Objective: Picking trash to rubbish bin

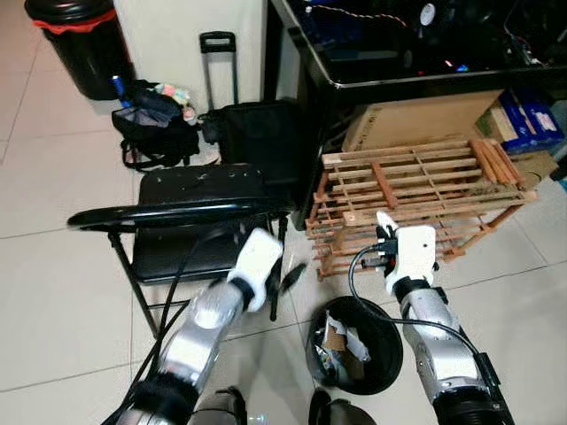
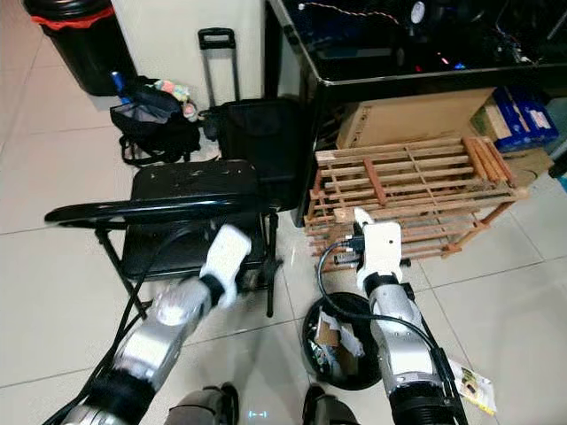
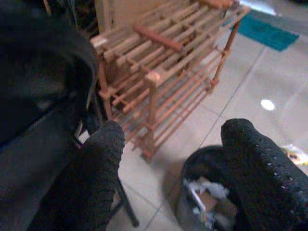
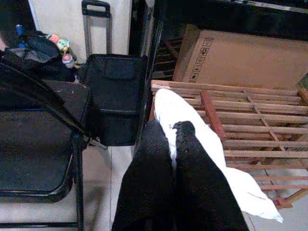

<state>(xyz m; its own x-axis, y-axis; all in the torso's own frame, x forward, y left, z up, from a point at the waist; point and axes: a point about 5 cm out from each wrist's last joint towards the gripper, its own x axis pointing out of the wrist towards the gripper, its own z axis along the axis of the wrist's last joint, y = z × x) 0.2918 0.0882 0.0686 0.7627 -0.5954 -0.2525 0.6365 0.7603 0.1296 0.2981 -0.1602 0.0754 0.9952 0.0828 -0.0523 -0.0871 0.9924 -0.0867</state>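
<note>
A black folding chair (image 1: 190, 217) is standing on the robot's left and a slatted wooden rack (image 1: 416, 199) is lying ahead on its right, just in front of a cardboard box (image 1: 416, 119) under the dark desk (image 1: 354, 62); between them, low at the robot's feet, a small round black bin (image 1: 376, 350) is sitting with crumpled paper already inside, which is probably why both arms are reaching out over this spot. The right gripper (image 4: 175, 144) is pinching a white piece of trash (image 4: 192, 130) between its closed fingers, carrying it out in front of the rack, beyond the bin, so the drop is, I judge, not yet lined up. The left gripper (image 3: 168, 159) is hovering with its fingers spread wide and nothing between them, beside the chair seat
</note>
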